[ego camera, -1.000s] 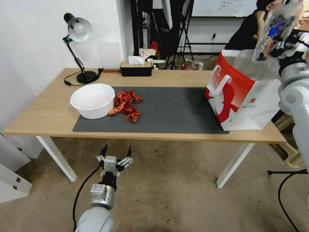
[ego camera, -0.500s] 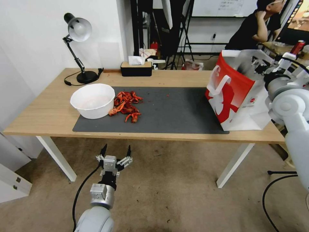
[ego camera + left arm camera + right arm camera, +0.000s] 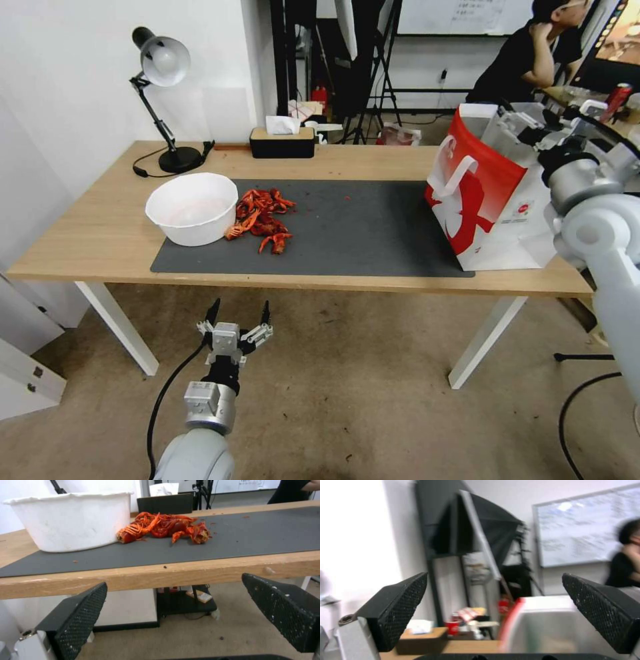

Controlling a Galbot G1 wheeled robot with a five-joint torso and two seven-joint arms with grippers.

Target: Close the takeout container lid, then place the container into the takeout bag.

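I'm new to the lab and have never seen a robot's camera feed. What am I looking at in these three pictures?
This is a wheeled robot with two arms, and each arm ends in a two-fingered hand.

The wide picture comes from a camera on its head, looking down at a wooden table. The other two come from cameras on its wrists, so the black ridged fingers at their edges are the robot's own.

On the table are a dark mat, a white bowl, a pile of red crayfish, a desk lamp, a tissue box and a red-and-white takeout bag.

The left hand is open in front of the table's front edge. The right hand is open at the bag's top, with nothing between its fingers.
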